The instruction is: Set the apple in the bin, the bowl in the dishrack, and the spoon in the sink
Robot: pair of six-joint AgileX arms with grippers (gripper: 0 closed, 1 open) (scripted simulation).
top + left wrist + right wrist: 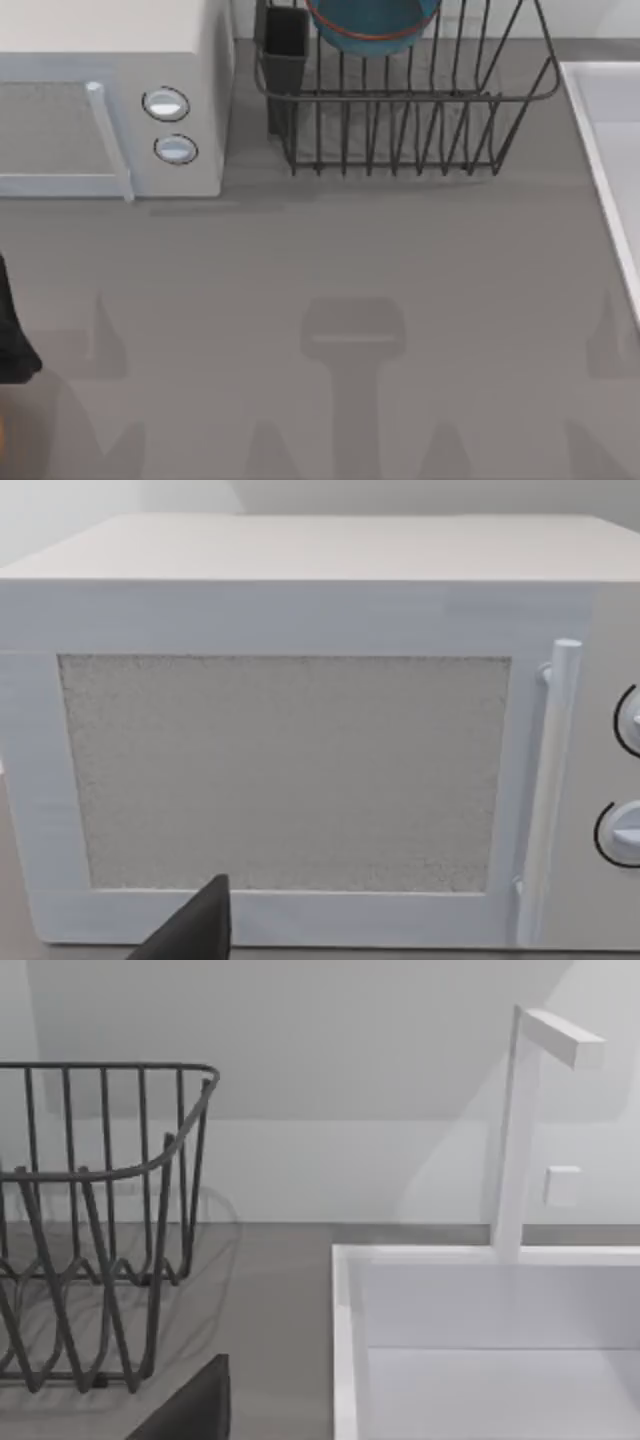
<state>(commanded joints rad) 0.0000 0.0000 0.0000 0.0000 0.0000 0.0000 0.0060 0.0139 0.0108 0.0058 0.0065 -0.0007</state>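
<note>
A dark wedge of the left hand (pixel 195 925) is being seen at the edge of the left wrist view, and whether it is open or closed cannot be told. It is being pointed at the front of the white microwave (pixel 290 770), with the door handle (pixel 548 780) and two knobs off to one side. A similar dark wedge of the right hand (pixel 195 1405) is being shown in the right wrist view; its state cannot be told either. Nothing is being seen held by either hand.

Ahead of the right hand the dishrack (pixel 100 1220) and the sink (pixel 480 1300) are being seen side by side, with a strip of bench (pixel 270 1290) between them and a white tap post (pixel 515 1130) rising behind the sink rim. In the top view a dark piece of the left arm (pixel 12 330) is being seen at the table's left edge.

The bowl (pixel 372 25) is being carried inside the dishrack (pixel 400 120), against the back, so that part of the task is judged done. The utensil cup (pixel 286 50) is standing at the rack's left corner, next to the microwave. The part of the sink (pixel 610 140) seen at the table's right edge is bare. The right arm is judged the nearer one to the sink, so any spoon delivery would likely be made from that side.
</note>
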